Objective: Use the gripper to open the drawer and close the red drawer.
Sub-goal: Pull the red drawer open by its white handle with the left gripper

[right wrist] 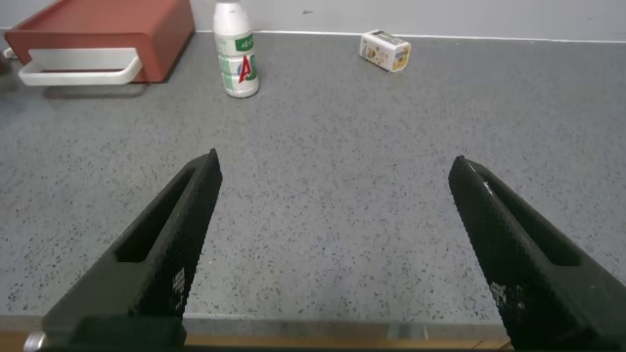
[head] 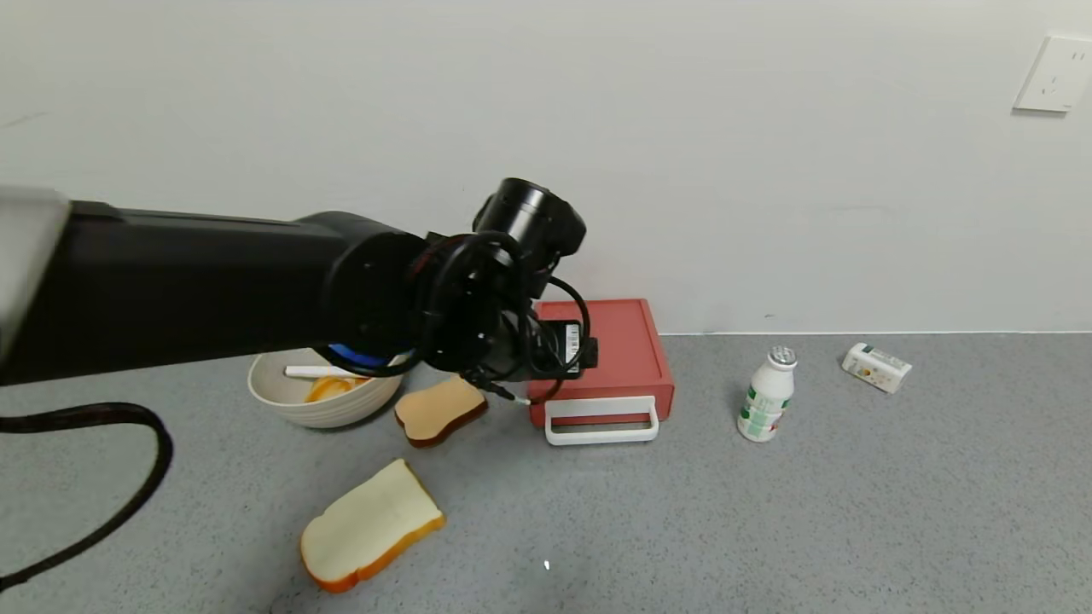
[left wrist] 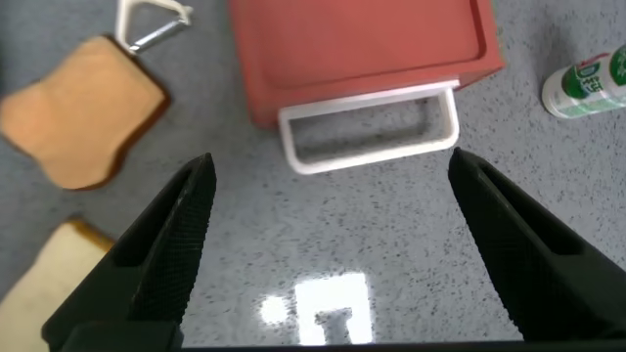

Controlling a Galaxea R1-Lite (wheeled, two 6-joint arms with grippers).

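The salmon-red drawer [head: 623, 345] sits shut against the wall, its white loop handle [head: 602, 421] facing me. My left gripper [head: 559, 345] hangs above the drawer's left front corner; the wrist hides its fingers in the head view. In the left wrist view the left gripper [left wrist: 333, 164] is open and empty above the table, with the handle [left wrist: 372, 127] and drawer [left wrist: 362, 44] just beyond the fingertips, untouched. My right gripper [right wrist: 336, 161] is open and empty well above the table's near edge, outside the head view, far from the drawer [right wrist: 108, 29].
A beige bowl [head: 320, 401] stands left of the drawer. A brown toast slice [head: 439, 411] lies beside it and a white bread slice [head: 371, 524] lies nearer me. A white bottle [head: 768, 394] and a small carton [head: 876, 367] sit right of the drawer.
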